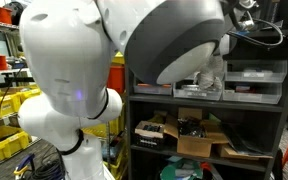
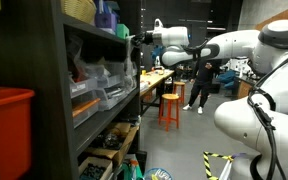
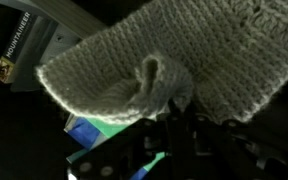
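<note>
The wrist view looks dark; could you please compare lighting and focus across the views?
Wrist view: knitted cloth lit, gripper in deep shadow. In an exterior view, arm looms close and soft; in an exterior view, shelving dim, room behind bright.

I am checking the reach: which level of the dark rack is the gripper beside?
The top level, with the purple container: the gripper, holding a knitted cloth, is at its height; the level with clear bins lies lower.
</note>
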`<action>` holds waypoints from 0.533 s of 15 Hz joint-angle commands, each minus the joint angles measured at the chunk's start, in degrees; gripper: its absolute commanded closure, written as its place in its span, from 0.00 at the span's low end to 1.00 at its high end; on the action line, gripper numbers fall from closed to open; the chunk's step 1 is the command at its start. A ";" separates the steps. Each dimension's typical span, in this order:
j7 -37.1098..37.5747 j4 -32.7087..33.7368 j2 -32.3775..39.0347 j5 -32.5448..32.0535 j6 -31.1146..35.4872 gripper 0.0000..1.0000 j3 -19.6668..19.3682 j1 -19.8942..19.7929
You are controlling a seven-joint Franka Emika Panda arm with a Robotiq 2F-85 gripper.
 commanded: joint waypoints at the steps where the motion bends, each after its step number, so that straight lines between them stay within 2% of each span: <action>1: 0.58 -2.35 -3.60 -0.16 2.39 0.99 0.70 -2.47; 4: 0.78 -4.85 -5.21 -1.09 5.83 0.99 1.26 -4.79; 5: -0.08 -4.47 0.60 -1.25 4.54 0.99 1.02 -4.90; 8: 0.06 -4.90 2.11 -1.32 4.38 0.99 1.13 -6.30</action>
